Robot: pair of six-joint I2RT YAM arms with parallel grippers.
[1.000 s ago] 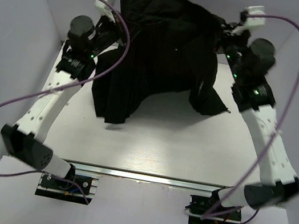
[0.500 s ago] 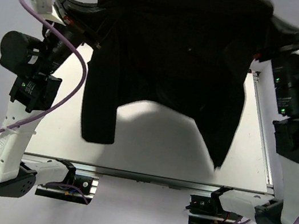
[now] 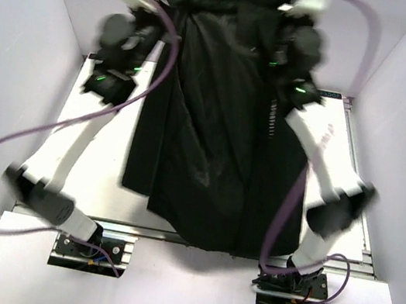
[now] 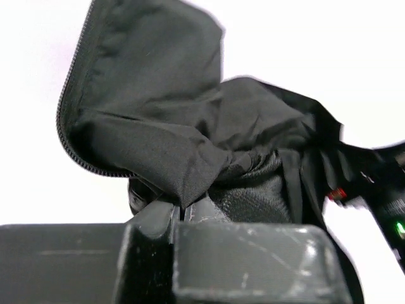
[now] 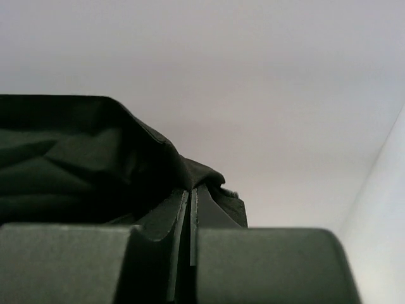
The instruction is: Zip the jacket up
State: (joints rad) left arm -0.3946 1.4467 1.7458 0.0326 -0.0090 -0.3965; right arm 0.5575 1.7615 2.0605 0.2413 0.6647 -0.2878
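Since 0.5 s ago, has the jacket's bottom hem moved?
Yes. The jacket hem has come toward the arm bases: it ended over mid-table before, and now it overlaps the near rail. The jacket also hangs narrower.

Large black thin-fabric jacket (image 3: 212, 146), hanging lengthwise from its raised far end, draped down over the bench to the near edge, zipper teeth exposed, front open

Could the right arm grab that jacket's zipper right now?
Probably not: the right gripper is shut on the jacket, holding it up, and the left gripper likewise. One would have to let go before taking the zipper.
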